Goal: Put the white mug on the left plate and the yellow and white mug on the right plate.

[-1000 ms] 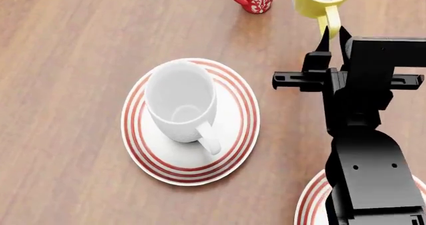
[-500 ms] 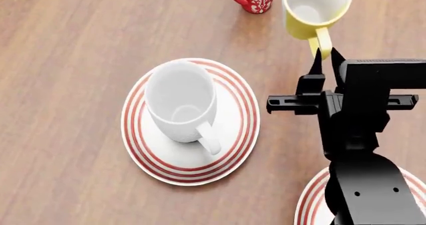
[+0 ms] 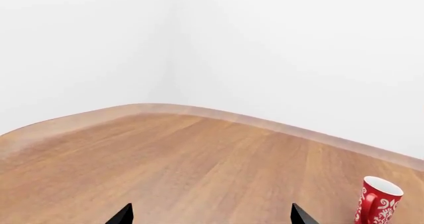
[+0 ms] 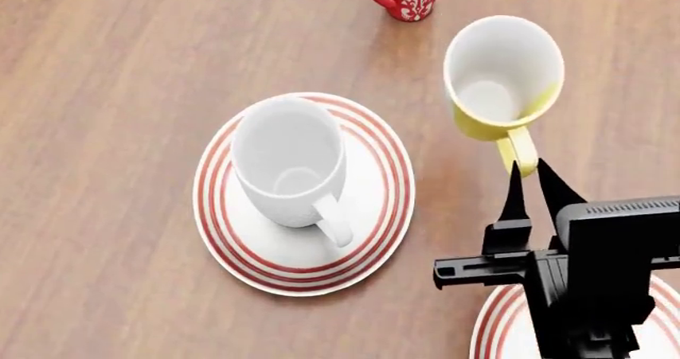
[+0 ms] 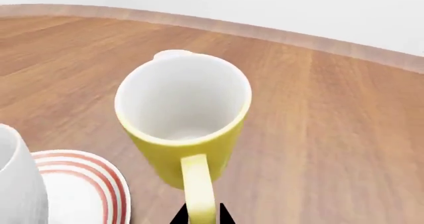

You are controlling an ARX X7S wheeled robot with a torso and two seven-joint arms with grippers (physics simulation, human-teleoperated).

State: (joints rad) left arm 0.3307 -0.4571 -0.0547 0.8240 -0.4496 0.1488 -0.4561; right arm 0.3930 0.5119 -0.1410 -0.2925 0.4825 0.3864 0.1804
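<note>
With the white mug on the left plate, the right gripper pinches the yellow and white mug by its handle, next requiring transport to the right plate; the left gripper is spread and empty.

My table is matt wood-grain. The white mug, yellow and white mug and left plate look smooth, glazed ceramic.

Right pincer clamps the yellow mug by its handle. Mug tilted above the worktop. Plate beside it.
</note>
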